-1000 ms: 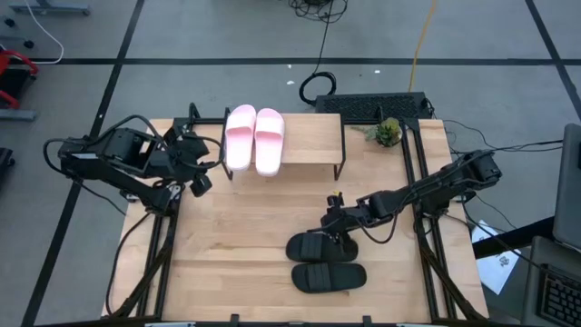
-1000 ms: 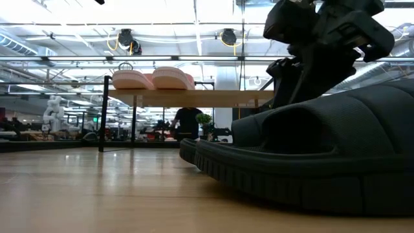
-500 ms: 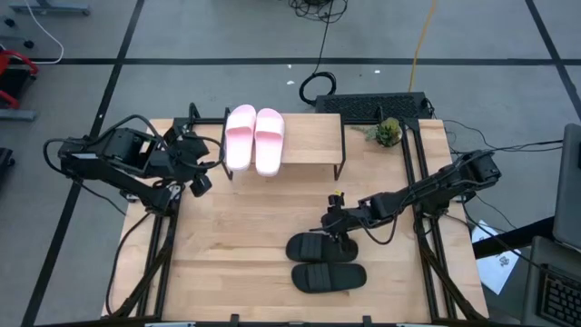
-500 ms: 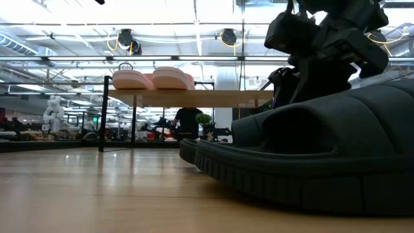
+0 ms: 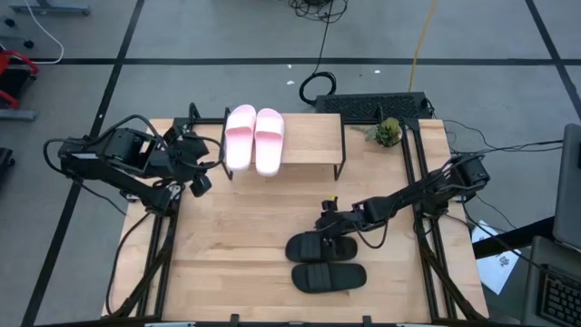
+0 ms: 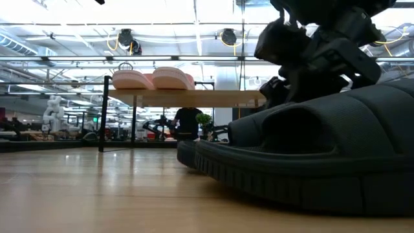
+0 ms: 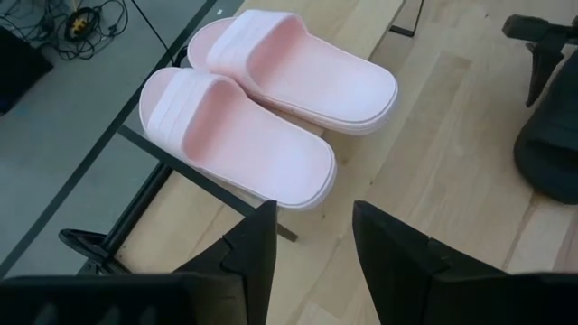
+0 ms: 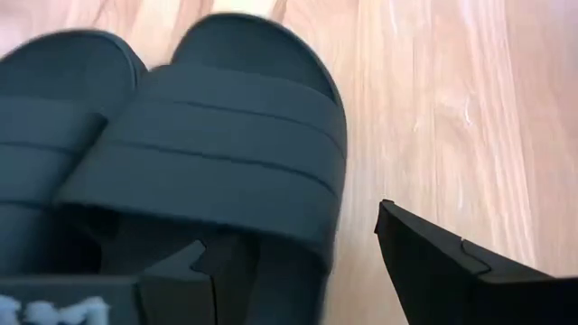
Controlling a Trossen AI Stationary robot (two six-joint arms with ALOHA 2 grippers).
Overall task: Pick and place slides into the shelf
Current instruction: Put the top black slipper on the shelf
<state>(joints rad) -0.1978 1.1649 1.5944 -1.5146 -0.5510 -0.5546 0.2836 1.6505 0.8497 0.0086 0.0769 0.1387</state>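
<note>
High view: bench (image 5: 236,236) with shelf (image 5: 313,139) along its far edge; both arms in frame.
Pink slides: pair (image 5: 254,138) side by side on the left part of the shelf top, touching; the right part is bare, seemingly room kept for the second pair.
Black slides: two on the bench, near its front edge, well apart from the shelf; far slide (image 5: 320,246) and near slide (image 5: 329,277) lie just beside each other.
Right end effector: (image 5: 331,225) low over the far black slide's strap; fingers spread, one finger (image 8: 452,266) clear of the strap on bare wood, nothing gripped. Judged to be lining up a pinch across the strap, the easiest part to lift by.
Left end effector: (image 5: 201,162) waits off the shelf's left end, fingers (image 7: 253,248) parted and empty, pointed at the pink pair.
Progress: judged half done.
</note>
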